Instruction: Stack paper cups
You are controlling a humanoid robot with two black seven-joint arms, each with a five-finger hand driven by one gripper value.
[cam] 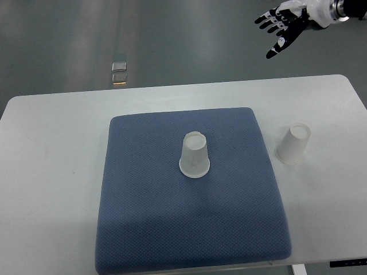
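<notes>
Beyond the white table's (51, 172) far edge, my right hand (282, 28) hangs over bare floor, fingers spread wide and empty. One translucent white paper cup (194, 154) stands inverted mid-way on the blue mat (143, 229); another paper cup (294, 144) sits inverted just off the mat's right edge.

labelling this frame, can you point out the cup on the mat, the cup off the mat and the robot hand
cup on the mat (194, 156), top view, side wall
cup off the mat (293, 145), top view, side wall
right hand (282, 26), top view, palm
</notes>
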